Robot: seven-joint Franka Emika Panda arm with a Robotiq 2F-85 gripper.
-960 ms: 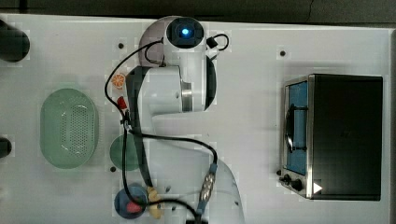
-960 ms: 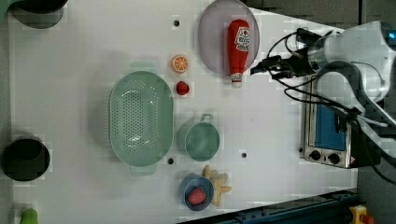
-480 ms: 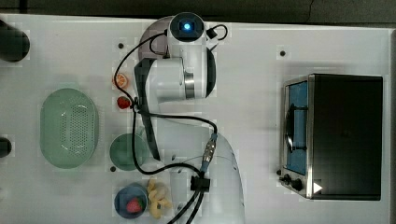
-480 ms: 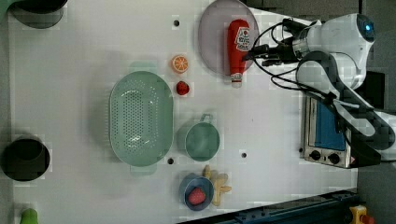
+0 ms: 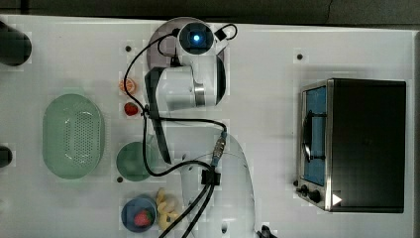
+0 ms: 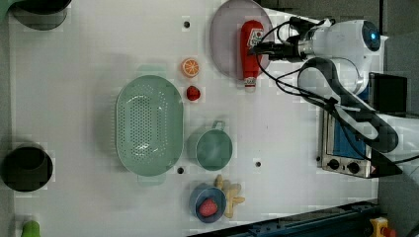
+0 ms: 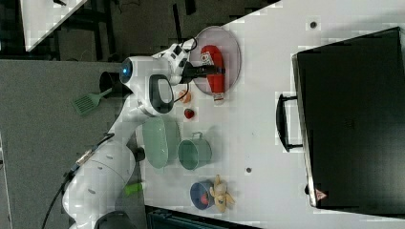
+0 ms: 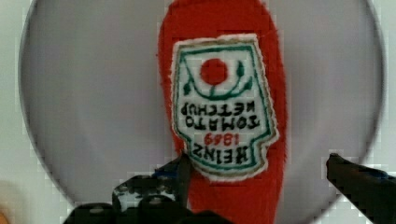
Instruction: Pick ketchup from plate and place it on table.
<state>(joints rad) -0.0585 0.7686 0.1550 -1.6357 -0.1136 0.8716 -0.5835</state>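
A red ketchup (image 6: pixel 251 48) bottle lies flat on the round greyish-lilac plate (image 6: pixel 226 44), at the top centre of the left view, its cap end poking past the plate's lower rim onto the white table (image 6: pixel 89 59). The robot's gripper (image 6: pixel 259 48) hangs directly over the bottle with its fingers (image 8: pixel 180 170) spread wide, one on each side of the labelled body, holding nothing. A small strawberry (image 6: pixel 192 93) sits nearby on the table.

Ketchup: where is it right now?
In the left view the ketchup lies on the plate near the table's top edge, cap end overhanging the plate's lower rim, right of the orange slice, with the open gripper over it.
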